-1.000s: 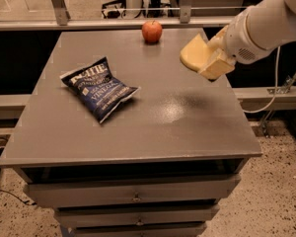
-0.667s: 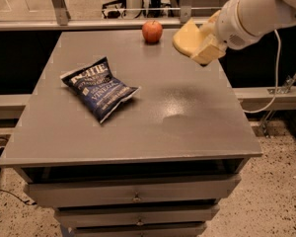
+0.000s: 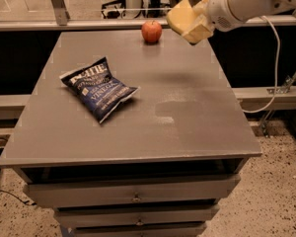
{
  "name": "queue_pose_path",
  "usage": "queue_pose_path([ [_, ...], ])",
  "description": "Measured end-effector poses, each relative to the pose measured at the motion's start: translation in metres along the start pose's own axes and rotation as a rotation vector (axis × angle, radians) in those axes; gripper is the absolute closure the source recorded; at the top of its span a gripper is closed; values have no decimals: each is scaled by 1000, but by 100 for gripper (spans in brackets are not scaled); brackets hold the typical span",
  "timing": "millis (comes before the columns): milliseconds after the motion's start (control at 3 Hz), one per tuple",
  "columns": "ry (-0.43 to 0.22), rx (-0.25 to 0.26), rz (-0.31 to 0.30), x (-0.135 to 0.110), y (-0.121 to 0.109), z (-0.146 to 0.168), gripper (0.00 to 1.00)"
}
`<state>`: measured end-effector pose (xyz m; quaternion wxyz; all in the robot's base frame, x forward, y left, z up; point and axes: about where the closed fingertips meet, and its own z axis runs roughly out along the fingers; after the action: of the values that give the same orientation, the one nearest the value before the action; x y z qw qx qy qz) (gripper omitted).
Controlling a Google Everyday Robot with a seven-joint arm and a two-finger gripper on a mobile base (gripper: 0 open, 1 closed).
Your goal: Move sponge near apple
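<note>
The sponge (image 3: 180,18) is a pale yellow foam block held in the air above the table's far right part. My gripper (image 3: 196,27) is shut on the sponge, reaching in from the upper right on a white arm. The apple (image 3: 151,31) is small, round and red-orange. It sits on the grey table (image 3: 187,117) near the far edge, just left of and below the sponge. The sponge does not touch the table or the apple.
A dark blue chip bag (image 3: 98,88) lies on the left half of the table. Drawers (image 3: 135,197) run along the table's front. A cable (image 3: 277,58) hangs at the right. A rail (image 3: 64,25) runs behind the far edge.
My gripper has carried the sponge to the left and towards the far edge, closer to the apple. The apple and the chip bag have not moved.
</note>
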<state>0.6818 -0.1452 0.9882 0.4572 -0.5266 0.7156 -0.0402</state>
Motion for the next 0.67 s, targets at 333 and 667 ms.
queue_pose_path([
  [333, -4, 9, 50, 4, -31, 40, 100],
  [667, 7, 6, 82, 10, -49, 65, 100],
])
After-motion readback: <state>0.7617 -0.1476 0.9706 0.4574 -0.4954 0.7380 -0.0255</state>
